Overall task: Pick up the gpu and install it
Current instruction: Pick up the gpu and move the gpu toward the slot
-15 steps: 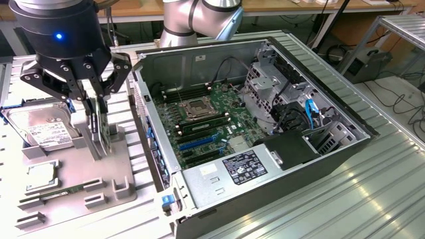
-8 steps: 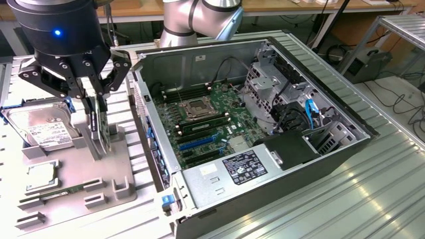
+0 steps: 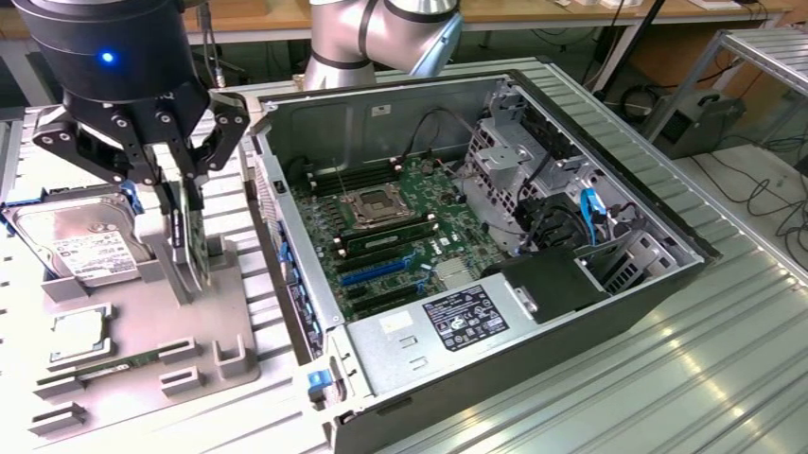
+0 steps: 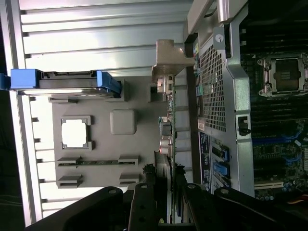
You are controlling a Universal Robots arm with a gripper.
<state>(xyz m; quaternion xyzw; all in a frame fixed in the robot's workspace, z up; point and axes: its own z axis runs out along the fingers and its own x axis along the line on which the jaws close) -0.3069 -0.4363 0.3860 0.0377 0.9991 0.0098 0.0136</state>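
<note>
The gripper [image 3: 184, 189] grasps the gpu [image 3: 193, 251] by its upper edge. The card stands on edge over the tray [image 3: 234, 336], just beside the open case [image 3: 366, 113].

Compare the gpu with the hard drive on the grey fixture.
The gpu is a thin dark card; the hard drive is a thicker silver block with a white label. The gpu stands upright on edge at the tool; the hard drive leans back, away from the tool. Only the hard drive sits in a slot of the grey fixture.
</note>
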